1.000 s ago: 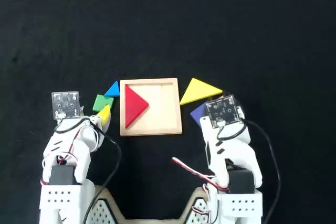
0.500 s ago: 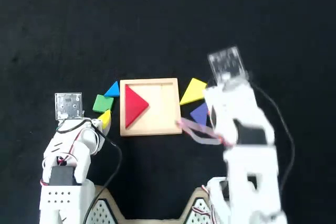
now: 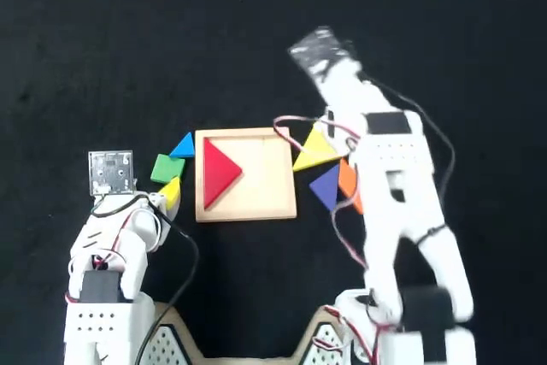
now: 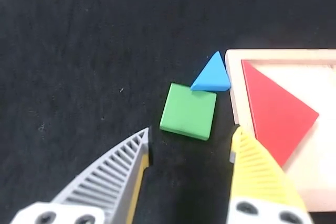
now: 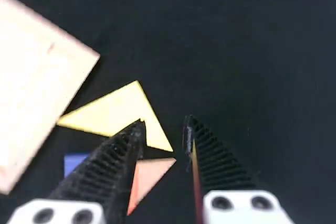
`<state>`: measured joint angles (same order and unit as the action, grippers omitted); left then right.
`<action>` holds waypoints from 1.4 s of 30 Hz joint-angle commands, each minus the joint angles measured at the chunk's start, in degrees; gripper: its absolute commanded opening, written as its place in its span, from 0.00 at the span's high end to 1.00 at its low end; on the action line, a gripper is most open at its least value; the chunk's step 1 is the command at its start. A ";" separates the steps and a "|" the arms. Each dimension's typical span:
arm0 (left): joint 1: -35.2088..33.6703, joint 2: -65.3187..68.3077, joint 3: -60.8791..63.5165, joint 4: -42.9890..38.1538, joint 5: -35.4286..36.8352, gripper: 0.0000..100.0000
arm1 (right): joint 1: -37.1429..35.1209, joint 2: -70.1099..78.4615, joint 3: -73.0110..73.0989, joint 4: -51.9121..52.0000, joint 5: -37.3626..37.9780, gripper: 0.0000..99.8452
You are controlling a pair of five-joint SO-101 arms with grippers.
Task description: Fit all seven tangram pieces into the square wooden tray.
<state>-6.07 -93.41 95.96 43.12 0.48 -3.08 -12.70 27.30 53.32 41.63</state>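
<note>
The square wooden tray [image 3: 256, 203] lies mid-table with a big red triangle [image 3: 218, 172] in its left half. Left of it sit a light blue triangle [image 3: 183, 146] and a green square [image 3: 167, 167]. My left gripper [image 4: 190, 136] stands open just short of the green square [image 4: 188, 111], its yellow finger [image 4: 257, 169] beside the tray [image 4: 233, 85]. Right of the tray are a large yellow triangle [image 3: 313, 151], a dark blue piece [image 3: 326, 185] and an orange piece [image 3: 347, 184]. My right gripper [image 5: 163, 129] hovers open over a corner of the yellow triangle [image 5: 113, 114].
The right arm [image 3: 385, 160] stretches over the pieces right of the tray and hides part of the orange piece. Black cloth [image 3: 256, 57] covers the table, bare at the back and far sides. Cables trail by both arm bases.
The right arm has risen from its folded pose near the front and swung forward over the yellow triangle, uncovering the orange piece. The left arm has kept still.
</note>
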 commanded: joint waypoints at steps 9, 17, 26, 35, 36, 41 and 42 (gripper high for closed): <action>0.75 -0.53 -1.80 -1.32 -0.44 0.75 | 0.26 25.89 -29.58 26.73 27.78 0.74; 0.75 -0.53 -1.71 -1.41 -0.62 0.75 | 0.26 30.02 -31.69 26.81 37.89 0.71; 0.84 -0.53 -1.71 -1.49 -0.62 0.75 | 0.18 35.47 -31.78 29.54 49.14 0.71; 0.84 -0.53 -1.71 -1.58 -0.70 0.75 | -0.26 36.09 -33.54 23.38 51.52 0.71; 0.84 -0.53 -1.71 -1.58 -0.70 0.75 | -0.70 36.79 -33.19 22.68 51.52 0.71; 0.84 -0.53 -1.71 -1.58 -0.53 0.75 | -1.41 42.33 -34.68 20.22 51.16 0.71; 0.84 -0.53 -1.71 -1.58 -0.53 0.75 | -1.41 43.12 -35.38 20.22 51.08 0.71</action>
<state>-6.07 -93.41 95.96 42.95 0.40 -3.78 29.85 -3.74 74.51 92.62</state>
